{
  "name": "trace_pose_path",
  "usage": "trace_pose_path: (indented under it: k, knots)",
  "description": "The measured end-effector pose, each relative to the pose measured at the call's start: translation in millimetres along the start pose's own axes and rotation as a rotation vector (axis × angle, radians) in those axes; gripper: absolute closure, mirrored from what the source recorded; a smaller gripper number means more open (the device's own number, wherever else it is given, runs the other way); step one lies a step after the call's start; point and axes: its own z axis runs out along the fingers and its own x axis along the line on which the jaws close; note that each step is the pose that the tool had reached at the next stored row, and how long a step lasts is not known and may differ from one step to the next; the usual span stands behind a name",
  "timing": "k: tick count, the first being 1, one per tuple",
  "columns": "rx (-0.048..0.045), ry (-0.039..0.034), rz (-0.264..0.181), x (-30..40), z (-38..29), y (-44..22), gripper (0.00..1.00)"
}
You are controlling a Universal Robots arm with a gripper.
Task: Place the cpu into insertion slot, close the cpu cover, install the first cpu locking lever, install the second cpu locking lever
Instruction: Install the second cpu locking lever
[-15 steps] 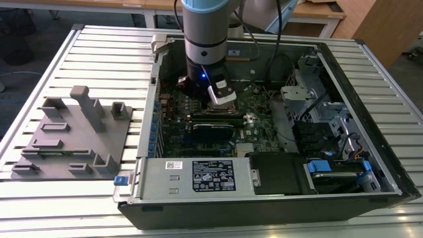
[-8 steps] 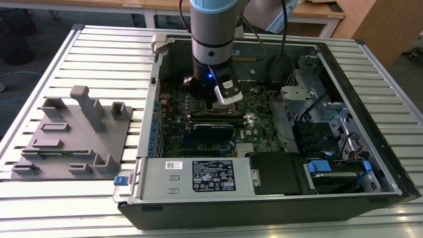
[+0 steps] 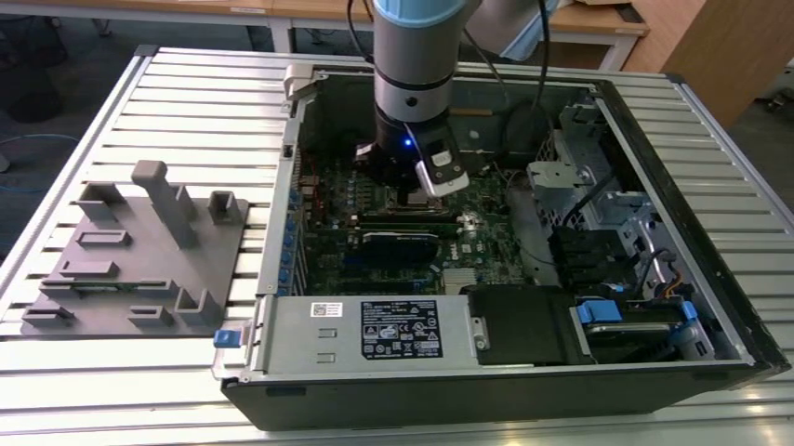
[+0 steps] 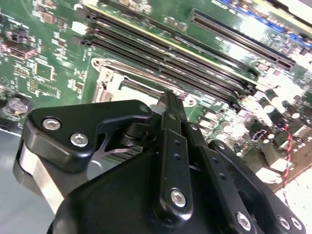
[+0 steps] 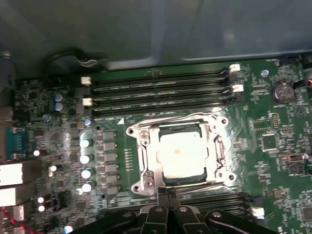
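Silvery metal frames the insertion slot [image 5: 181, 153] on the green motherboard [image 5: 273, 161], and the cpu [image 5: 181, 155] lies flat inside it, its pale top showing through the square window of the cpu cover [image 5: 145, 155], which is down over the socket. A thin wire locking lever [image 5: 195, 117] runs along the socket edge nearest the long black memory slots [image 5: 161, 90]. The pincer [image 5: 168, 195] sits just beside the opposite edge of the socket with its two black fingers [image 4: 168, 109] pressed together — narrow, with nothing between them. In the exterior view the arm [image 3: 416, 56] reaches down into the open computer case [image 3: 694, 307], which lies on a slatted metal tabletop [image 3: 199, 102]. A grey plastic fixture [image 3: 137, 255] stands on the tabletop at the exterior view's left, well apart from the case.
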Motion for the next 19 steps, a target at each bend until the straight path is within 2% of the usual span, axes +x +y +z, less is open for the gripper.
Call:
trace_pose_path:
  k: [6, 10, 19]
  knots:
    - [0.0001, 0.0000, 0.000, -6.6, 0.8, 2.0, 0.90]
    - [0.0001, 0.0000, 0.000, -7.1, 1.4, 5.8, 0.90]
    - [0.0002, 0.0000, 0.000, -5.6, 3.4, 19.1, 0.90]
